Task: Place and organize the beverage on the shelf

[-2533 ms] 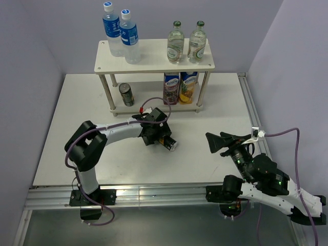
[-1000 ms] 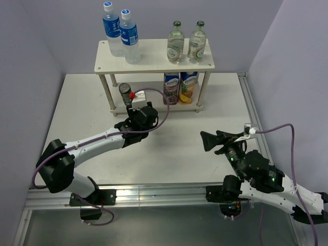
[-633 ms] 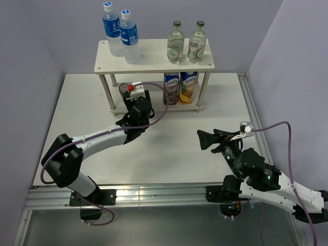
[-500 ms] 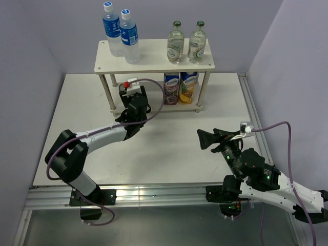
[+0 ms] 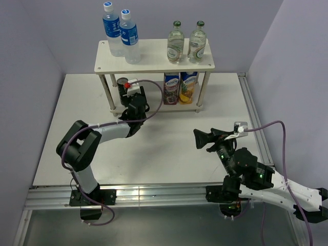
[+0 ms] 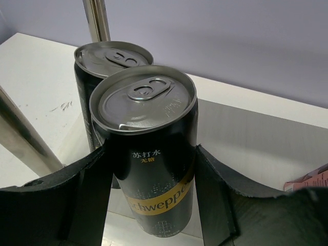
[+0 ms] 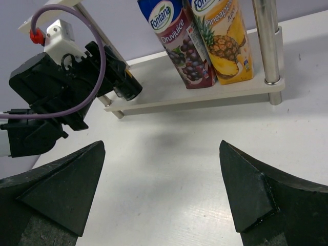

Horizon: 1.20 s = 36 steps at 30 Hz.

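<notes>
In the left wrist view my left gripper [image 6: 148, 202] is shut on a dark slim can [image 6: 146, 154] with a gold band, held upright by its sides. A second dark can [image 6: 102, 64] stands right behind it beside a shelf leg. From above, the left gripper [image 5: 131, 97] reaches under the shelf [image 5: 154, 64] at its lower tier; the rear can [image 5: 122, 84] shows there and the held one is hidden. Two blue-labelled water bottles [image 5: 120, 33] and two green-capped glass bottles [image 5: 185, 43] stand on the top board. My right gripper [image 5: 202, 139] hangs open over the table, holding nothing.
Two juice cartons [image 5: 179, 88] stand on the lower board to the right of the cans, also seen as juice cartons [image 7: 205, 43] from the right wrist. Thin shelf legs [image 6: 95, 20] flank the cans. A purple cable loops over the left wrist [image 7: 61, 97].
The left arm has carried the can from the middle of the table up to the shelf's lower tier, beside the other can. The right arm has drifted slightly left, still open.
</notes>
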Each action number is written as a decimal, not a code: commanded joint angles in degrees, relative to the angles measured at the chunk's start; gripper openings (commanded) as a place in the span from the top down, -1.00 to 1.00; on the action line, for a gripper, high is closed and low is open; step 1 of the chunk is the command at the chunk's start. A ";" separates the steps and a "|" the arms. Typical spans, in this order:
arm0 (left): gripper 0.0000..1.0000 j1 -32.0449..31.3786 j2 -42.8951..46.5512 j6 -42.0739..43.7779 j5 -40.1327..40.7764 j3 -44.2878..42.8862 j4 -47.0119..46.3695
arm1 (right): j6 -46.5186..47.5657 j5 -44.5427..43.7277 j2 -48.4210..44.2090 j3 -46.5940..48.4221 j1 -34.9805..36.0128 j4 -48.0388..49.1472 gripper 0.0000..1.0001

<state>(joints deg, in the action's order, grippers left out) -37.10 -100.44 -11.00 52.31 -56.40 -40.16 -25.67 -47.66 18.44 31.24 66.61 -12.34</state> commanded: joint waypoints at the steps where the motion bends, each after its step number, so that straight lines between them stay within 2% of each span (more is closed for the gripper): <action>1: 0.99 -0.25 1.04 1.42 -0.28 -0.20 -11.60 | 0.97 -1.74 0.64 -0.92 0.10 3.99 -0.98; 16: 0.99 -0.34 -5.90 2.66 2.62 0.50 -17.49 | 2.29 -1.47 -0.59 -3.56 0.19 7.24 -0.99; 22: 0.99 -1.13 -7.75 2.66 3.31 -0.02 -16.36 | 1.85 -1.47 -1.82 -4.26 0.10 7.07 -0.99; 29: 0.99 -2.62 -10.03 1.60 4.64 -2.66 -10.73 | 0.62 -1.56 -4.02 -5.05 0.10 5.40 -0.99; 30: 0.95 -2.71 -10.38 1.60 4.99 -2.83 -10.47 | 0.45 -1.56 -4.54 -5.14 0.10 5.13 -0.99; 31: 0.79 -3.06 -10.47 1.43 5.08 -2.75 -10.46 | 0.19 -1.56 -4.90 -5.23 0.10 4.87 -0.99; 33: 0.63 -3.15 -10.56 0.99 4.12 -2.66 -9.68 | 0.01 -1.56 -5.77 -5.23 0.10 3.99 -0.99; 34: 0.29 -3.33 -10.56 0.99 4.02 -2.40 -9.67 | -0.17 -1.47 -5.95 -5.23 0.10 3.64 -0.99; 36: 0.05 -3.59 -11.00 1.86 4.63 -2.05 -10.55 | -0.26 -1.47 -6.74 -5.23 0.10 2.67 -0.99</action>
<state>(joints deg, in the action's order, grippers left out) -39.68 -109.60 -8.16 57.19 -58.39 -52.45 -24.93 -48.01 12.91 26.55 66.61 -8.69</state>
